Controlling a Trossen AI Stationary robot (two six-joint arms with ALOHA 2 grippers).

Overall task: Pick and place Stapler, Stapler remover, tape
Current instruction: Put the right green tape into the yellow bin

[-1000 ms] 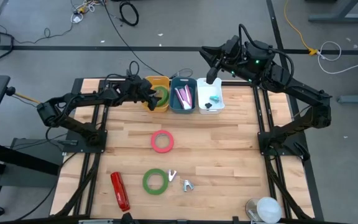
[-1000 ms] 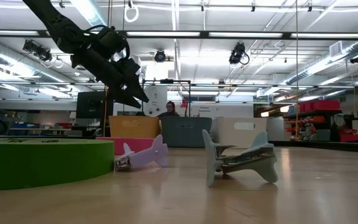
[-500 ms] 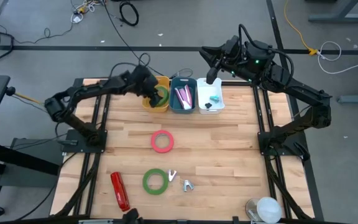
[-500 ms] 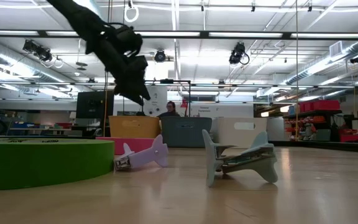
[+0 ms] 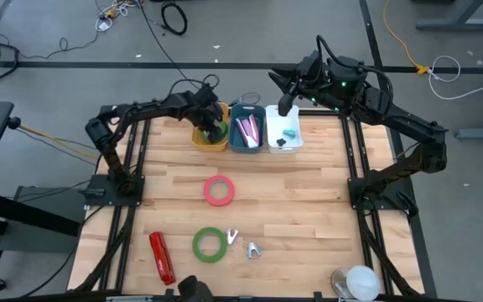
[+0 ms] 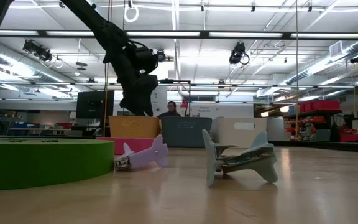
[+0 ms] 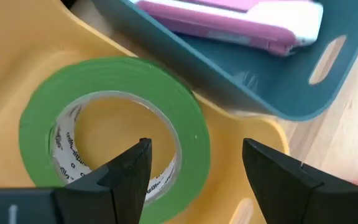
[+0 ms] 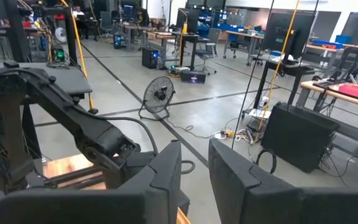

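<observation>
A green tape roll (image 7: 110,124) lies tilted inside the yellow bin (image 5: 210,126) at the table's far edge. My left gripper (image 7: 195,144) hangs open just over it, pointing steeply down. One finger is over the roll's hole and the other is beyond its rim; I see no touch. A pinkish-red tape roll (image 5: 219,190) lies flat mid-table. A second green roll (image 5: 210,244), two staple removers (image 5: 232,237) (image 5: 252,249) and a red stapler (image 5: 161,257) lie near the front edge. My right gripper (image 8: 194,149) is raised level above the far edge, with a narrow empty gap between its fingers.
A blue bin (image 5: 247,130) holding a pink stapler and a white bin (image 5: 283,132) stand beside the yellow one. A white round object (image 5: 359,281) sits at the front right corner. Bare wood lies on the table's right half.
My left gripper has shifted only slightly at the yellow bin and has tipped from a shallow slant to pointing steeply down, staying open. The arm's elbow has moved toward the far edge. The green roll in the bin has stayed put.
</observation>
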